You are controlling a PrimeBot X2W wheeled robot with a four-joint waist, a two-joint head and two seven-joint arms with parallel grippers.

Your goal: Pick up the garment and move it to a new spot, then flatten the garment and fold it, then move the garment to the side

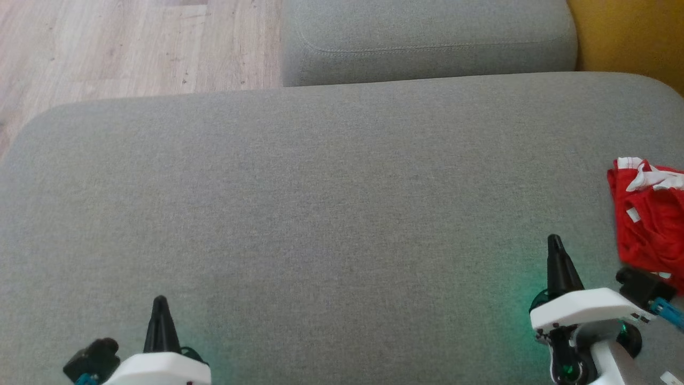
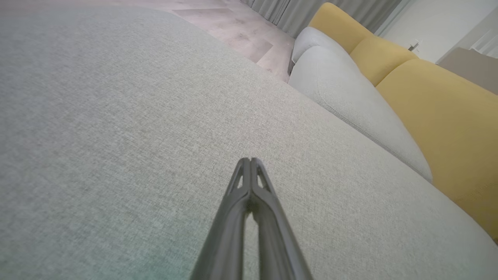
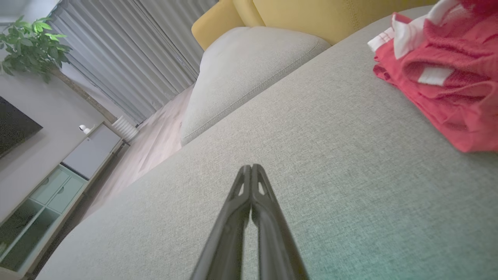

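The garment [image 1: 649, 214] is a red piece of cloth with white trim, lying crumpled at the right edge of the grey cushion [image 1: 331, 214]; the head view cuts it off. In the right wrist view the garment [image 3: 447, 74] lies at the upper right. My right gripper [image 1: 554, 239] is shut and empty, just left of the garment and apart from it; its closed tips [image 3: 251, 167] hover over bare cushion. My left gripper [image 1: 160, 299] is shut and empty at the lower left, far from the garment, with its tips [image 2: 250, 160] together above the grey fabric.
A second grey cushion [image 1: 427, 37] lies beyond the far edge, with yellow sofa upholstery [image 1: 630, 37] at the back right. Wooden floor [image 1: 133, 43] shows at the far left. A plant [image 3: 31, 42], curtains [image 3: 128, 50] and a low cabinet [image 3: 58, 182] stand farther off.
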